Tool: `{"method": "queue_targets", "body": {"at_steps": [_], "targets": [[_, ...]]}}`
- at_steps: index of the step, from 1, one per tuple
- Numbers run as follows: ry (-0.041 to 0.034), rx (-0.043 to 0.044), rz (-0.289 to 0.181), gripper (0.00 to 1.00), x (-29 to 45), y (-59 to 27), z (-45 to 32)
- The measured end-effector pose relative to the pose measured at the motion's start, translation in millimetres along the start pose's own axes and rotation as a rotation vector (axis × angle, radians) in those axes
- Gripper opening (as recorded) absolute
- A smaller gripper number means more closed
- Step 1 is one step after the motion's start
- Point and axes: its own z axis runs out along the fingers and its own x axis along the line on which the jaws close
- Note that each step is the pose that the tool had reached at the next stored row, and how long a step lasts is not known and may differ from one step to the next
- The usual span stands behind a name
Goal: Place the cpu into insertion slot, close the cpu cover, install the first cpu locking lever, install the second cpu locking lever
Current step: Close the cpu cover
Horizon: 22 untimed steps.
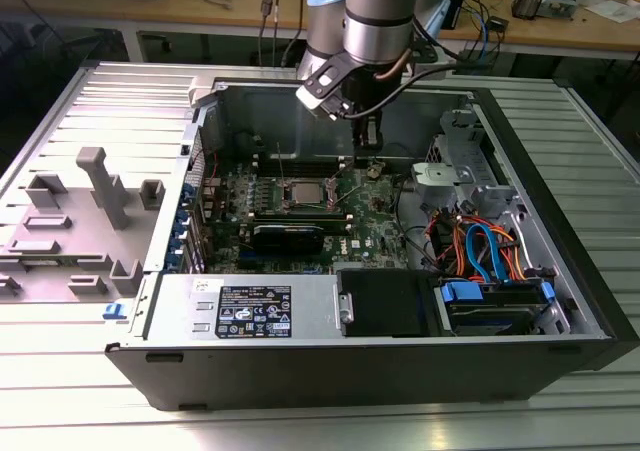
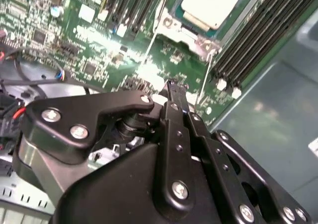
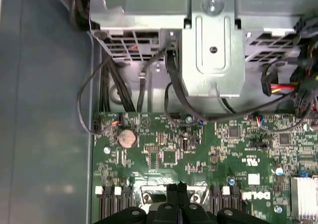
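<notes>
Although the cpu [image 2: 212, 4] lies in the insertion slot [image 2: 199, 44] with the cpu cover [image 2: 173, 24] apparently down around it, treat both locking levers [image 2: 153, 39] as unlatched. The gripper [image 2: 171, 89] hovers nearby, fingers together, empty.

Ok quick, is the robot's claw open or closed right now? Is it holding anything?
Gripper: closed, with its fingers pressed together and nothing visible between them.

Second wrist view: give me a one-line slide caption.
Gripper with shut fingers poised over the green motherboard, short of the cpu lying between black memory slots.
</notes>
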Motion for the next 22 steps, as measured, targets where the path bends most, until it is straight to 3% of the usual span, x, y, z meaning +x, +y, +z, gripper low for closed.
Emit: {"method": "queue_targets", "body": {"at_steps": [6, 11, 22], "targets": [[-0.0011, 0.0042, 0.000, 0.11, 0.7, 22.6, 0.9], [-0.0010, 0.0125, 0.000, 0.11, 0.8, 23.1, 9.0], [-0.0010, 0.0125, 0.000, 0.11, 0.9, 23.0, 9.8]]}}
